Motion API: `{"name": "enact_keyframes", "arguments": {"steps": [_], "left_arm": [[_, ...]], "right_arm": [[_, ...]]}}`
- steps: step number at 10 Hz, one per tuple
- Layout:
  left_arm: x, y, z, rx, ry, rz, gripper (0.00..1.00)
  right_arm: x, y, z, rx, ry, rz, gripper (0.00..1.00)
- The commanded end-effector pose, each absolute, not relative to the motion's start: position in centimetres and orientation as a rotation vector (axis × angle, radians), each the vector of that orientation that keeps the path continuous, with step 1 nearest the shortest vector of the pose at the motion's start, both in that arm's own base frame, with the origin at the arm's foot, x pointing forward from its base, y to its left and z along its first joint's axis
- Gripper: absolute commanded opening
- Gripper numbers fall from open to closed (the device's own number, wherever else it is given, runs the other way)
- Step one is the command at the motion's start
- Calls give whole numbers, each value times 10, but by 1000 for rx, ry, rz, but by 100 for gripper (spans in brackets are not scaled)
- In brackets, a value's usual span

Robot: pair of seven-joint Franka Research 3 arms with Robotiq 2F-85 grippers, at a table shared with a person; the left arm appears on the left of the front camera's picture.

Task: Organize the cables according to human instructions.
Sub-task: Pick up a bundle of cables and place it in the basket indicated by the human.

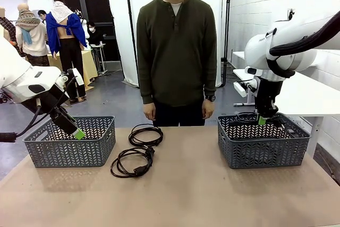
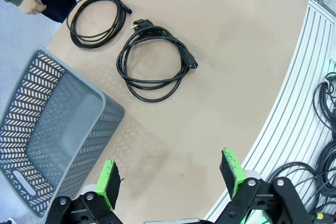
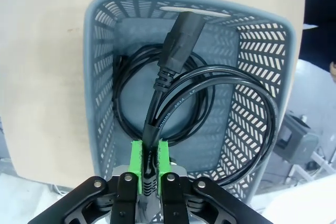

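- The right gripper's (image 3: 150, 155) jaws are clenched on a cable (image 3: 167, 95), pinching the cord just below its moulded plug. The left gripper's (image 2: 169, 167) jaws are released and grasp nothing.
- The held cable hangs over the right basket (image 1: 263, 141). Its plug points into the basket and one loop swings out toward the rim.
- More black cord lies coiled on the basket floor. From my wrist view I cannot tell whether that is a second cable or slack from this one.
- Two more coils lie on the table (image 1: 212, 195) between the baskets: a far coil (image 2: 73, 24) near the person and a near coil (image 2: 187, 57) just beside it, apart or barely touching.
- My left gripper hovers by the left basket (image 1: 69, 152), well away from both coils.
- Looks: thin, glossy black cords with loose round windings and chunky plugs at the ends.
- Handling, as I judge it: they are light and floppy, and the jacket is a little springy. A coil gripped by one strand will sag and unwind.
- I would pinch across several bundled strands or on the stiff neck behind a plug, where the pads bite best.
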State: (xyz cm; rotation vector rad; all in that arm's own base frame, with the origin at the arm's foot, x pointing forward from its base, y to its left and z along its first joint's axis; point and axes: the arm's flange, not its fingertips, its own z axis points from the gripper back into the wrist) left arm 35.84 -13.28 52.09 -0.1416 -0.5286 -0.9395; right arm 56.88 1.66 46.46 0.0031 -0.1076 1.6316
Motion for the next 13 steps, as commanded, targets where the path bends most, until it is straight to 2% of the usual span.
{"name": "enact_keyframes", "arguments": {"steps": [1, 2, 6, 7, 13], "left_arm": [[360, -132, 520, -136, -539, -939, 100], [360, -132, 520, -136, -539, -939, 100], [360, -132, 520, -136, -539, -939, 100], [360, -132, 520, -136, -539, -939, 100], [360, -132, 520, -136, -539, -939, 100]], "right_arm": [[571, 7, 454, -18, -137, 1662, 0], [574, 7, 453, -34, -130, 1668, 11], [584, 6, 457, -1, -117, 1638, 88], [585, 6, 458, 4, -121, 1630, 100], [598, 10, 463, 35, -68, 1648, 100]]}}
